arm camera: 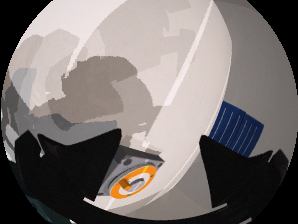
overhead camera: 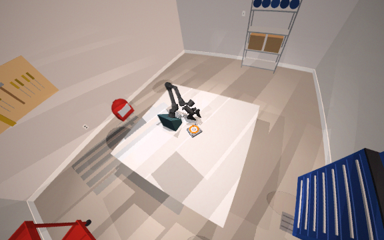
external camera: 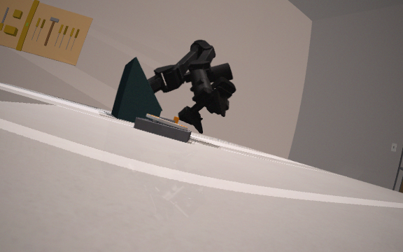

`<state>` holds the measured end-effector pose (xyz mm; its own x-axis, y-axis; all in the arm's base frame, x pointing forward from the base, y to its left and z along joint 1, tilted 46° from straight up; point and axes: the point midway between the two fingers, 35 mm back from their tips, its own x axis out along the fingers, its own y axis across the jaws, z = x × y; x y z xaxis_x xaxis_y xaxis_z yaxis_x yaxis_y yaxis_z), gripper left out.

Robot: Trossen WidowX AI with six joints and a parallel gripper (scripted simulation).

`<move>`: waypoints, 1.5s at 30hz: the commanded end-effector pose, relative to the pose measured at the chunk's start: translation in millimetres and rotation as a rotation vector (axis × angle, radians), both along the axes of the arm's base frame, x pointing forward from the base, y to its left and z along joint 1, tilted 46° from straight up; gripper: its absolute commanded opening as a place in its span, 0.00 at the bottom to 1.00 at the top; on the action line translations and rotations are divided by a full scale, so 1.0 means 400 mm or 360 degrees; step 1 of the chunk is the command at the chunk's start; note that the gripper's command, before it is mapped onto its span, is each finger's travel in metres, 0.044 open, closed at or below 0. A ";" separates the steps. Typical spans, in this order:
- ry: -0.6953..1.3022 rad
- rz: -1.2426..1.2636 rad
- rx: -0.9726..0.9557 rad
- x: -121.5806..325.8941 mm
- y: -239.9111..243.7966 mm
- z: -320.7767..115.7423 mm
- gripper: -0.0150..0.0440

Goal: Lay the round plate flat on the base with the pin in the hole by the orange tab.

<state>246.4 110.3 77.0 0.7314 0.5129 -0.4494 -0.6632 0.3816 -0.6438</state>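
The black pincer [arm camera: 160, 163] gapes wide and empty, and just below and ahead of it the stiff, light-looking round orange-ringed plate [arm camera: 133, 181] rides tilted on its grey square base [external camera: 162, 129], best nudged round by its upstanding orange tab [external camera: 175, 120].

The pin and hole are too small to make out on the plate [overhead camera: 194, 129].

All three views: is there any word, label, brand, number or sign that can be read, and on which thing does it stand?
None: no readable text appears in any view.
The tool board carries only tools, no lettering.
The boxes on the shelf and the blue cabinet are plain.
The round plate shows a pale mark, a shape and not a letter.
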 end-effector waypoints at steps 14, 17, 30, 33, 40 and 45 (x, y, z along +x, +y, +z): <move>0.1123 -0.0467 0.0382 0.055 -0.112 -0.071 0.31; 0.1453 -0.0616 0.0533 0.049 -0.139 -0.084 0.25; 0.2518 -0.1165 0.1176 0.031 -0.226 -0.063 0.25; 0.2518 -0.1165 0.1176 0.031 -0.226 -0.063 0.25; 0.2517 -0.1166 0.1176 0.033 -0.216 -0.074 0.25; 0.2516 -0.1166 0.1176 0.038 -0.171 -0.118 0.25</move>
<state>262.4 30.7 39.4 0.0636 0.7071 -0.7043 -0.0071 0.7060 0.7082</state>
